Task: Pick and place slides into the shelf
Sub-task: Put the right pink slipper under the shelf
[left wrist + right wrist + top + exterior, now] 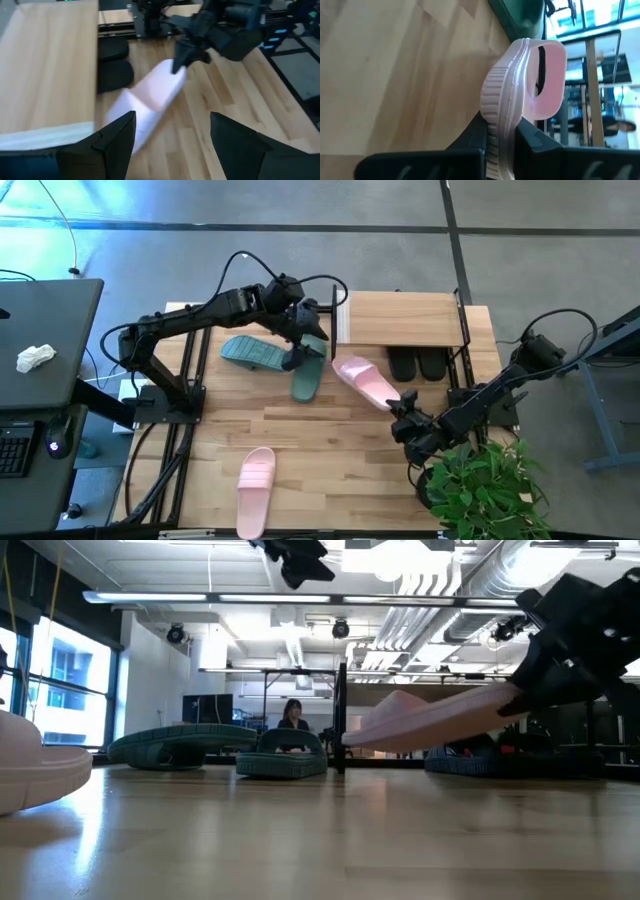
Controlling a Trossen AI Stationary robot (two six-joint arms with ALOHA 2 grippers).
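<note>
My right gripper [400,408] is shut on a pale pink slide [362,378], held in the air in front of the shelf [405,315]. Two black slides [417,364] lie under the shelf's wooden top. Two teal slides [255,352] [308,378] lie flat on the table left of the shelf. My left gripper [303,348] hangs open above them with nothing between its fingers [120,132]. It faces the held pink slide [155,95]. A second pink slide [255,488] lies near the table's front edge. My right gripper pinches the pink slide's sole at its heel end [501,131] between its two fingers, one on the ribbed underside and one on the footbed. The fingers come slanting down from the table's near right, along the slide. The slide [430,720] hangs clear of the table, strap end slightly lower.
A green plant [485,485] stands at the table's near right corner, close in front of my right arm. A black desk [45,330] with a keyboard stands left of the table. Bare wood lies between the front pink slide and the teal slides.
</note>
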